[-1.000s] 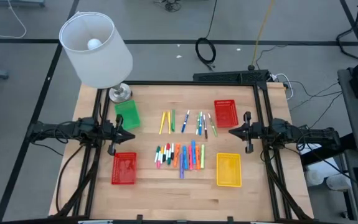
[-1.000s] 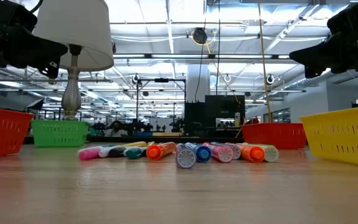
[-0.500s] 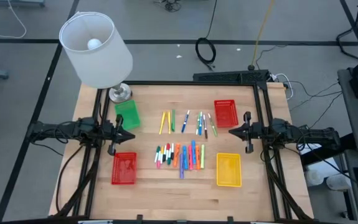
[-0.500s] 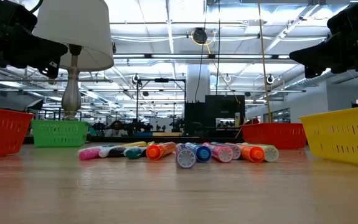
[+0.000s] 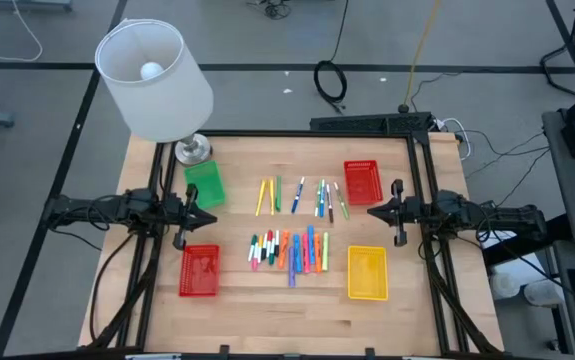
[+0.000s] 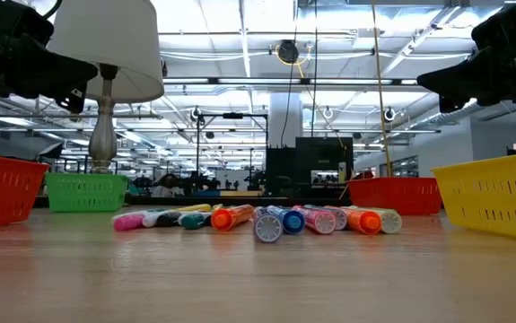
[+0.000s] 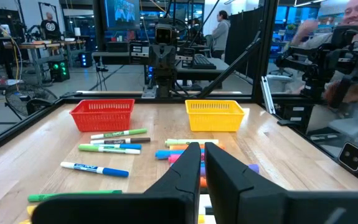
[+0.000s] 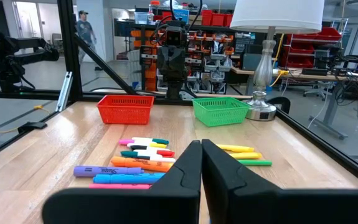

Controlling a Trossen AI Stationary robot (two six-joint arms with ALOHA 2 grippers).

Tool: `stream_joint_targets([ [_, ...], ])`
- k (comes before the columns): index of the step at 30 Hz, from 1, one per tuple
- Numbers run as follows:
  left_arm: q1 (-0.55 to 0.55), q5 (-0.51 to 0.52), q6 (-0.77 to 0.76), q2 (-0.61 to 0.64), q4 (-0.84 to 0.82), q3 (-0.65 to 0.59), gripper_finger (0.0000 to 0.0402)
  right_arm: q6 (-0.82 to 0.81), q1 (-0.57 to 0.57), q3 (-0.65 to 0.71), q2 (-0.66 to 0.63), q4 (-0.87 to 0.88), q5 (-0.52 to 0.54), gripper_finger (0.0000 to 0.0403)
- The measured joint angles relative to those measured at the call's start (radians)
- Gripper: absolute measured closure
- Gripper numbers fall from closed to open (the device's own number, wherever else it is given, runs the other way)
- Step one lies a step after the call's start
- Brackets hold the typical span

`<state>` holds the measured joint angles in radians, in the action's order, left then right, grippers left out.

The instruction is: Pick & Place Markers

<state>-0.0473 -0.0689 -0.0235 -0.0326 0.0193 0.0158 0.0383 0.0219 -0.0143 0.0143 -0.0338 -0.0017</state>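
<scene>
Wooden table (image 5: 267, 300) with a black frame round it, cables on the grey floor behind. Going left to right: the left claw (image 5: 210, 219) hangs over the left edge, fingers together, holding nothing. Around it are one white-shaded lamp (image 5: 155, 80) at the far left corner, one green basket (image 5: 204, 184) just beside the lamp's base, and one red basket (image 5: 199, 270) nearer the front. The markers (image 5: 289, 250) sit mid-table in two bunches: roughly eight thin ones (image 5: 297, 196) spread out in the far row, and about a dozen packed side by side in the near row. Then a second red basket (image 5: 361, 183) and one yellow basket (image 5: 367, 272). The right claw (image 5: 373, 212) hovers between those two, fingers together too, empty
</scene>
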Motion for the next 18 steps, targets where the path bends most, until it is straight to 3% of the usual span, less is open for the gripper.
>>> stream_joint_targets([
  [5,0.0,0.0,0.0,0.0,0.0,0.0,0.0371,-0.016,0.0,0.0,0.0,-0.016,0.0,0.0403],
  [10,0.0,0.0,0.0,0.0,0.0,0.0,0.0371,-0.221,-0.003,0.0,0.001,-0.111,0.001,0.0403],
  [18,0.0,0.0,0.0,0.0,0.0,0.0,0.0371,-0.337,-0.004,0.0,0.002,-0.169,-0.002,0.0403],
])
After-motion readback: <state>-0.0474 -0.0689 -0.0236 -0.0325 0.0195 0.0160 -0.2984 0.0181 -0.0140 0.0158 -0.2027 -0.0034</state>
